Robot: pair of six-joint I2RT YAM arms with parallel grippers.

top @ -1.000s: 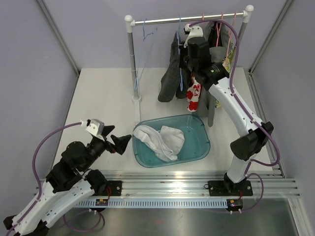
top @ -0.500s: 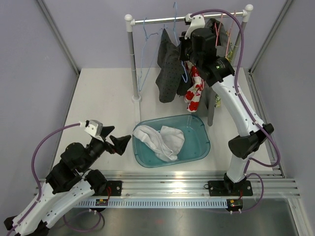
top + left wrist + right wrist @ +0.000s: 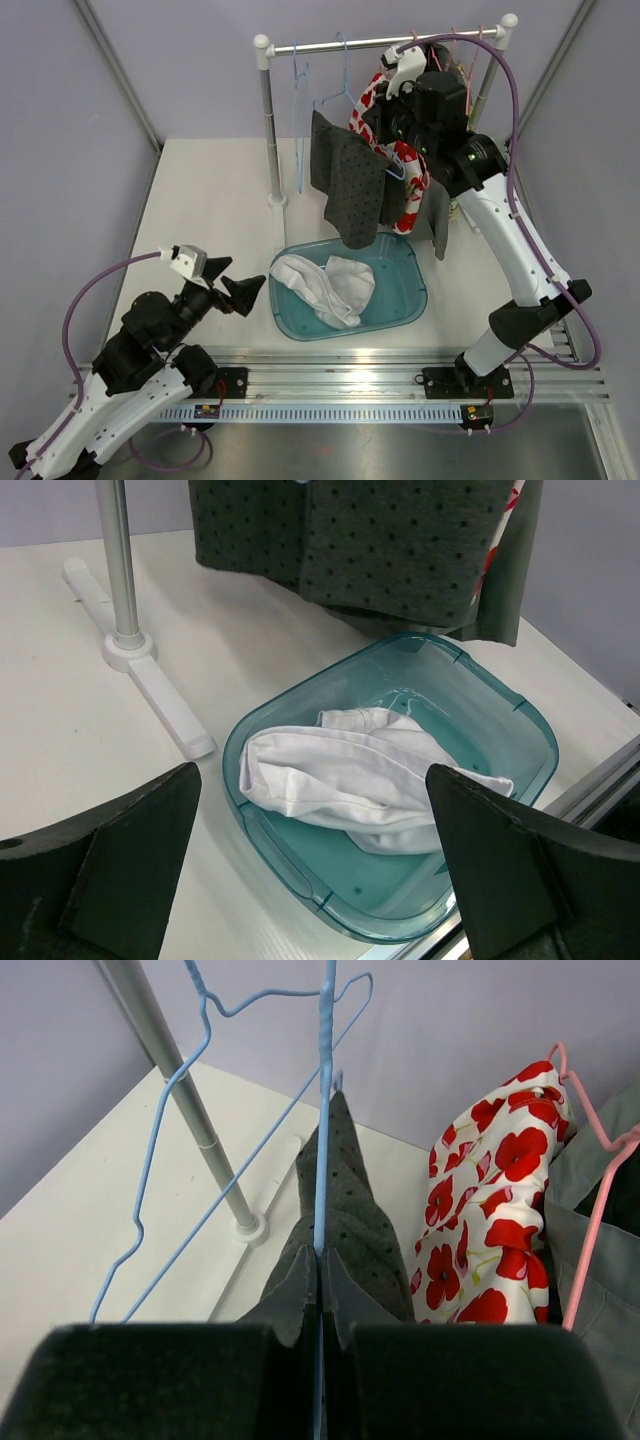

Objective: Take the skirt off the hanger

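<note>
the white table (image 3: 200, 200) carries it all. the rack (image 3: 380, 42) stands at its 12 o'clock edge so the garments hang free. the teal bin (image 3: 418, 275) sits toward 6 o'clock, below the hanging clothes, probably to catch whatever comes off. the grey dotted skirt (image 3: 350, 190) hangs on a blue hanger (image 3: 322, 1110), with its hem above the bin's 12 o'clock rim. a red-poppy garment (image 3: 410, 195) hangs at its 3 o'clock. a white cloth (image 3: 325, 285) lies in the bin. your right gripper (image 3: 318, 1335) is pressed together on the hanger's wire, steadying it so the skirt can be pulled. your left gripper (image 3: 315, 852) is spread wide at the bin's 9 o'clock, holding nothing. no brand, label or writing is readable.
</note>
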